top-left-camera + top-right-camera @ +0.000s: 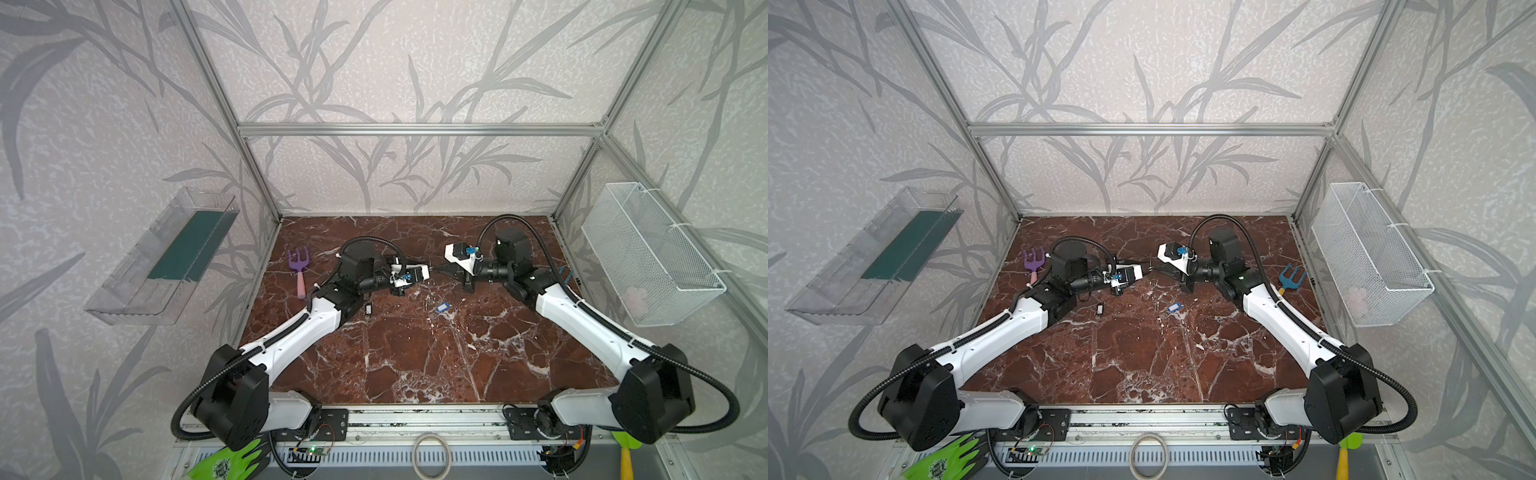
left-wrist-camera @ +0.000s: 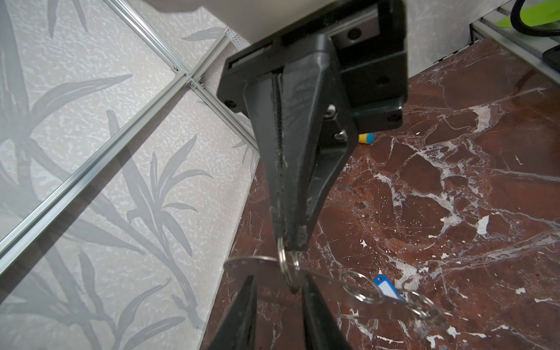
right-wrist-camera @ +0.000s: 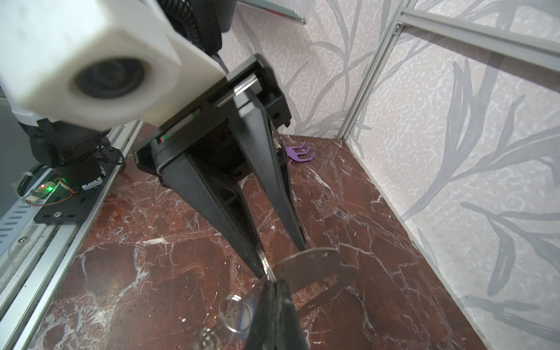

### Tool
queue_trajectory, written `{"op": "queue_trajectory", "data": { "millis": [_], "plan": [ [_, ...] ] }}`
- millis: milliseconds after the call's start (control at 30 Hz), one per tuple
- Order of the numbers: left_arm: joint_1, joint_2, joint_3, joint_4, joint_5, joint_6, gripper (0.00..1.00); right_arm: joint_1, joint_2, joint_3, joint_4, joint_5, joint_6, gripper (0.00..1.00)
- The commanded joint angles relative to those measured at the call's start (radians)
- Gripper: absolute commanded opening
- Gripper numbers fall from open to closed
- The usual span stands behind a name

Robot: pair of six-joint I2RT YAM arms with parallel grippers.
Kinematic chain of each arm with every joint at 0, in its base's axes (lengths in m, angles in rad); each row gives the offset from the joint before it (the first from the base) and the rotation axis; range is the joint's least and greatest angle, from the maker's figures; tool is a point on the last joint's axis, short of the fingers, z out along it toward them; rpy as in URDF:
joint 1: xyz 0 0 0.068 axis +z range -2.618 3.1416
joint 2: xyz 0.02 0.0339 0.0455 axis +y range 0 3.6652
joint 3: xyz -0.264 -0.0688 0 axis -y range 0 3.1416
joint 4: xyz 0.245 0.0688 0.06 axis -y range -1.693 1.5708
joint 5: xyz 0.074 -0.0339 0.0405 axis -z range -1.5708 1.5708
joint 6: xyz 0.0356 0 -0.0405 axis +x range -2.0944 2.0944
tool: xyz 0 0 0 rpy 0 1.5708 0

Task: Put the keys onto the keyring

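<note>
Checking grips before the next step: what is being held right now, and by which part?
The right end effector is shut on the keyring, pinching one split ring on its edge; the left end effector is open, holding nothing.

robot lab test cell: aluminium frame (image 1: 419,129), wallpaper-lined walls (image 1: 374,62), marble-print tabletop (image 1: 415,353), two rail-mounted arms (image 1: 299,332).

Btwn left gripper (image 2: 277,280) & right gripper (image 3: 274,285): flat grey metal keyring plate (image 3: 315,263) (above red marble table (image 1: 415,365)). Blue-tagged silver key (image 1: 443,307) lies before right gripper, black-and-white-headed key (image 1: 368,308) front-left of left gripper.
</note>
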State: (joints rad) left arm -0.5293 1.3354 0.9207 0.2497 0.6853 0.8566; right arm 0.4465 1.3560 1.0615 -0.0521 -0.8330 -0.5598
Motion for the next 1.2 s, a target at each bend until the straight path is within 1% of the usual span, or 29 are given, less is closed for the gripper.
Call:
{"op": "queue_trajectory", "data": {
  "millis": [0, 233, 467, 633, 767, 933, 1000, 1033, 1100, 1167],
  "plan": [
    [-0.004, 0.013, 0.046, -0.088, -0.025, 0.048, 0.28, 0.012, 0.012, 0.054, -0.145, 0.047, -0.066, 0.0],
    [-0.01, 0.019, 0.082, -0.148, 0.002, 0.023, 0.29, 0.03, 0.027, 0.106, -0.24, 0.11, -0.099, 0.0],
    [-0.015, 0.027, 0.097, -0.18, 0.05, -0.006, 0.29, 0.037, 0.028, 0.115, -0.24, 0.116, -0.098, 0.0],
    [-0.017, 0.044, 0.116, -0.205, 0.06, -0.014, 0.28, 0.041, 0.023, 0.117, -0.239, 0.117, -0.1, 0.0],
    [-0.02, 0.058, 0.13, -0.21, 0.06, -0.019, 0.24, 0.043, 0.021, 0.119, -0.242, 0.116, -0.099, 0.0],
    [-0.024, 0.077, 0.141, -0.226, 0.051, -0.023, 0.1, 0.044, 0.023, 0.111, -0.238, 0.124, -0.098, 0.0],
    [-0.017, 0.089, 0.133, -0.222, 0.004, -0.052, 0.1, 0.042, 0.026, 0.095, -0.229, 0.15, -0.089, 0.0],
    [-0.004, 0.095, 0.125, -0.231, 0.004, -0.062, 0.1, 0.036, 0.028, 0.078, -0.221, 0.154, -0.078, 0.0],
    [0.021, 0.107, 0.097, -0.207, 0.029, -0.098, 0.1, 0.02, 0.027, 0.032, -0.179, 0.165, -0.055, 0.0],
    [0.024, 0.122, 0.082, -0.23, 0.048, -0.066, 0.11, -0.007, 0.029, -0.014, -0.147, 0.171, -0.03, 0.0]
  ]
}}
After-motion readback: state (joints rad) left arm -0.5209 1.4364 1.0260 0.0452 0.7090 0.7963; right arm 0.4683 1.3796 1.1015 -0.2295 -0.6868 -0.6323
